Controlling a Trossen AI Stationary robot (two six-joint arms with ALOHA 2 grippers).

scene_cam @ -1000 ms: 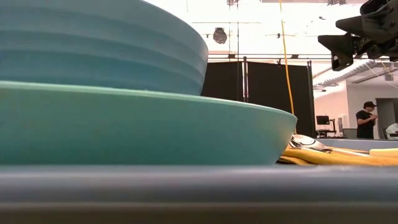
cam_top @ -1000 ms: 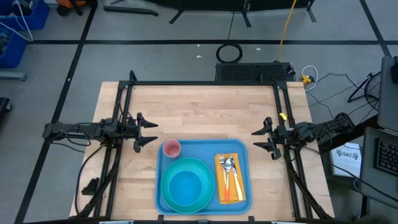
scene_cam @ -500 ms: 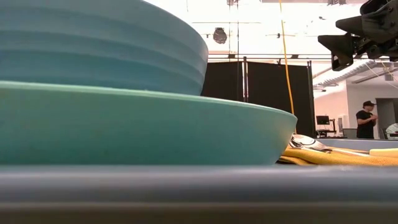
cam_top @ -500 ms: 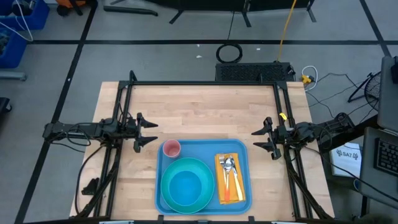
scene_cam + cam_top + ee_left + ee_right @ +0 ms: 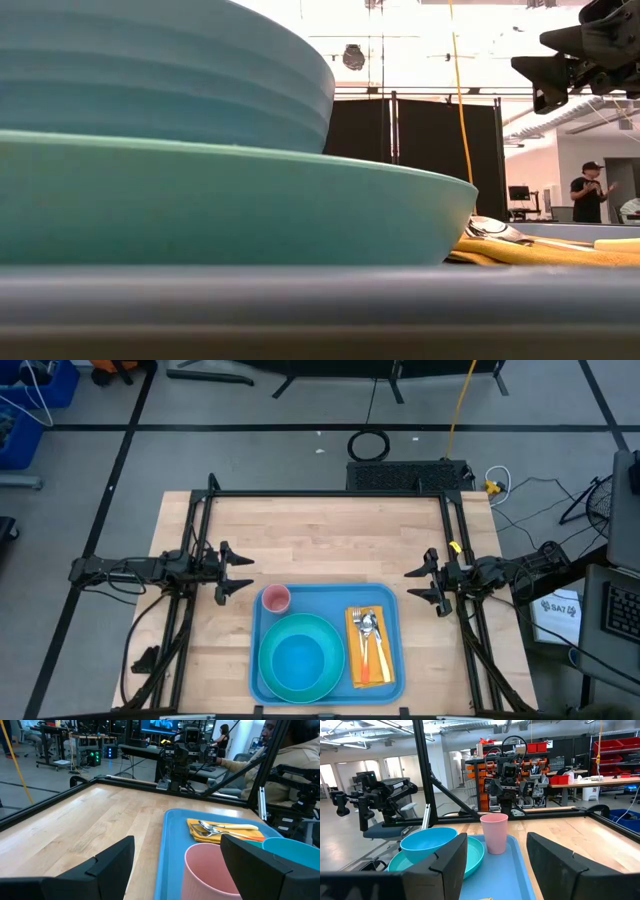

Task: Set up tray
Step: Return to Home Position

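Note:
The light-blue tray lies flat near the table's near edge. On it a blue bowl sits in a round teal plate. A pink cup stands upright at the tray's far left corner. A fork and spoon lie on a yellow-orange napkin at the tray's right. My left gripper hovers open off the tray's left. My right gripper hovers open off its right. Each wrist view shows the cup ahead between its open fingers.
The bare wooden tabletop stretches from the tray to the far edge. A black frame runs round the table. People show in the room behind, one standing at far right.

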